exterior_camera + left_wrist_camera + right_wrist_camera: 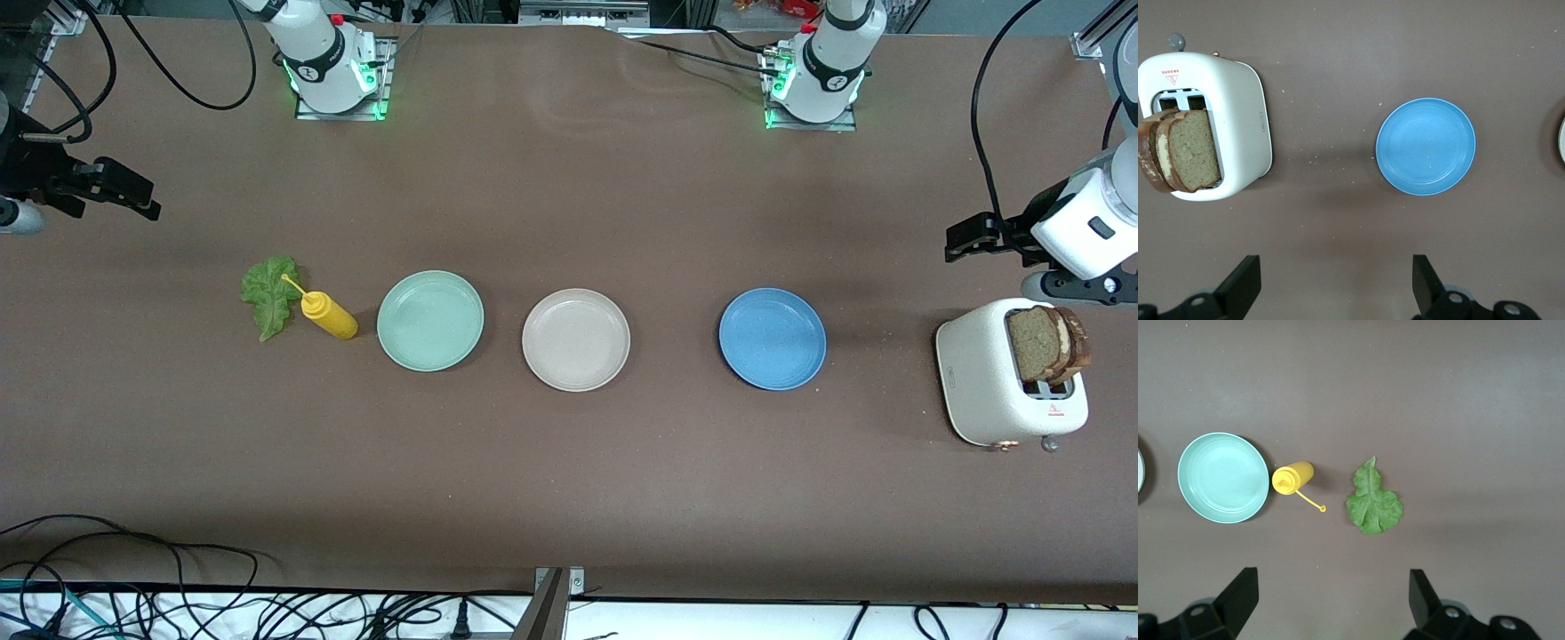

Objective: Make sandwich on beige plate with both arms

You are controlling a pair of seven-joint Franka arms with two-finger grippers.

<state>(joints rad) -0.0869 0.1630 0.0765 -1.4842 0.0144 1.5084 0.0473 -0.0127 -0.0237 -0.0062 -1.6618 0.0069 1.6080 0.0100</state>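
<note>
The beige plate [576,340] lies bare in the middle of a row of three plates. Two tan bread slices [1047,343] [1191,150] stand in a white toaster [987,382] [1238,113] at the left arm's end of the table. A green lettuce leaf [269,293] [1373,503] lies flat at the right arm's end. My left gripper [960,242] [1337,287] hangs open over bare table by the toaster, holding nothing. My right gripper [142,200] [1333,603] hangs open and empty over bare table at the right arm's end, apart from the leaf.
A yellow squeeze bottle [329,316] [1293,478] lies between the lettuce and a mint-green plate [430,320] [1223,477]. A blue plate [772,338] [1426,147] sits between the beige plate and the toaster. Cables run along the table edge nearest the front camera.
</note>
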